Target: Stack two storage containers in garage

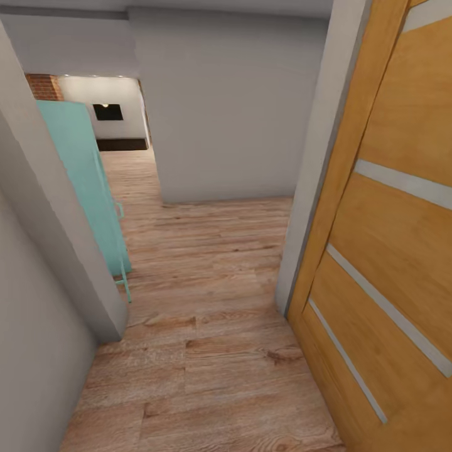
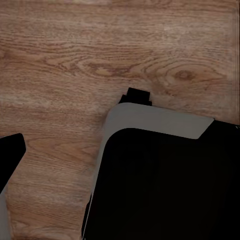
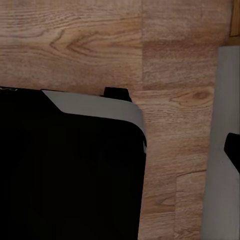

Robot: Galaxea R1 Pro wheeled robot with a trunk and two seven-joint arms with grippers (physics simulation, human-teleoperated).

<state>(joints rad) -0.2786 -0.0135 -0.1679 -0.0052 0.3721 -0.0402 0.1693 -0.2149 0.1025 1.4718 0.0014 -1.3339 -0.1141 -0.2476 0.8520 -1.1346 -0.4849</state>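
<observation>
In the left wrist view a black wedge at the frame edge may be a fingertip, and in the right wrist view a small black shape sits against a grey upright; neither shows a pair of fingers, so how far either gripper is open, or whether it has hold of anything, cannot be told. Under each wrist camera lies the robot's own base, a black body with a rounded pale grey rim and a small black tab jutting from its edge; the same body appears in the right wrist view. No orange-red container is in sight near the fingers or anywhere on the floor, so where the two bins are cannot be told. Around the base spreads a light wood-plank floor with clear grain and knots. The head view looks down a narrow passage: a grey wall close on the left, a pale grey wall block ahead, and on the right a wooden door with pale horizontal strips, set beside a grey frame. A turquoise panel stands along the left wall. Beyond it the planks run into a farther room with a brick patch, a white wall and a dark rectangle on it.
</observation>
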